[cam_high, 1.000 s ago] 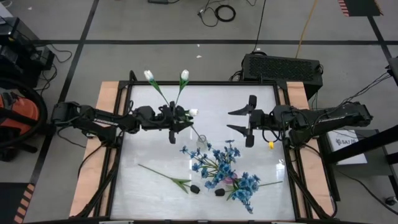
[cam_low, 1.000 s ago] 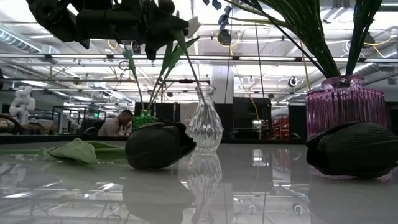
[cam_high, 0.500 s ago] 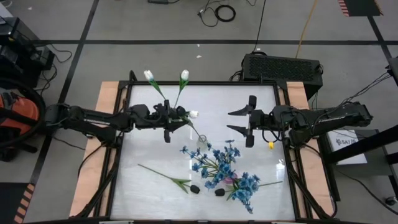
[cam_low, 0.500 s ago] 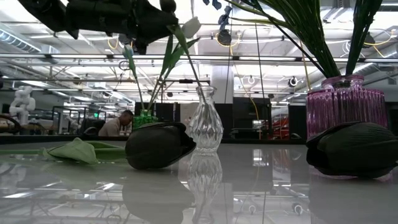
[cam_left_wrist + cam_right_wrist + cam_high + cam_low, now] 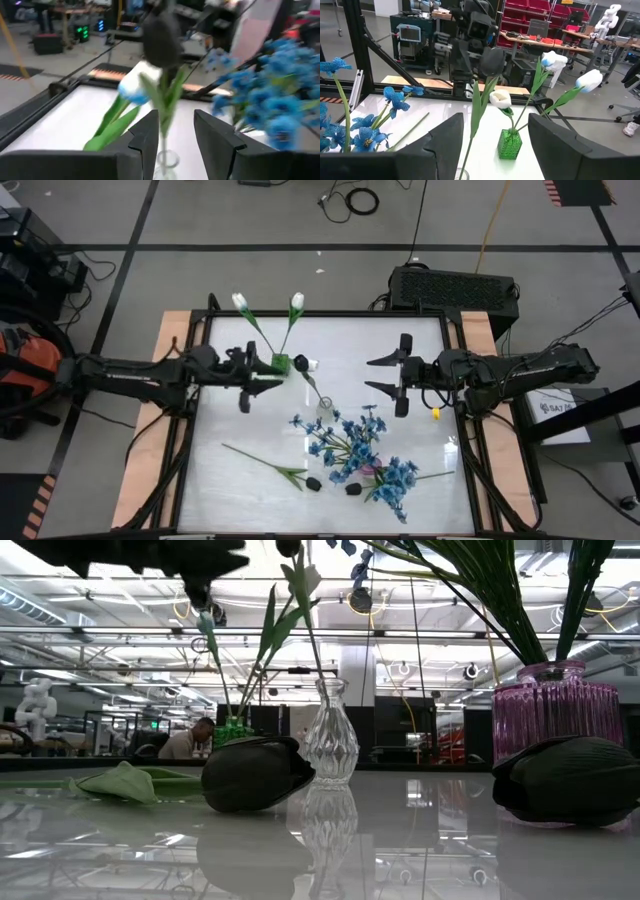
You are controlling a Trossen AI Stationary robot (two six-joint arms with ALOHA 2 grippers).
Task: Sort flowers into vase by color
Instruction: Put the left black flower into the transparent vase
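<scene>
1. On the white surface (image 5: pixel 230 480), a small green vase (image 5: pixel 281 363) stands at about 11 o'clock from the middle and holds three white tulips (image 5: pixel 240 301), two of which lean toward 12 o'clock.
2. A clear glass vase (image 5: pixel 325 411) near the middle holds one black tulip (image 5: pixel 301 363).
3. The left end effector (image 5: pixel 262 379) sits at 9 o'clock from the clear vase, its fingers apart and holding nothing.
4. The right end effector (image 5: pixel 401 375) hovers at 2 o'clock from the middle, its fingers spread wide and empty.
5. A pink vase (image 5: pixel 551 710) at 5 o'clock holds the sprays of blue flowers (image 5: pixel 352 442).
6. Two black tulips (image 5: pixel 313 484) lie flat on the surface at 6 o'clock, one with its green stem running toward 9 o'clock.
</scene>
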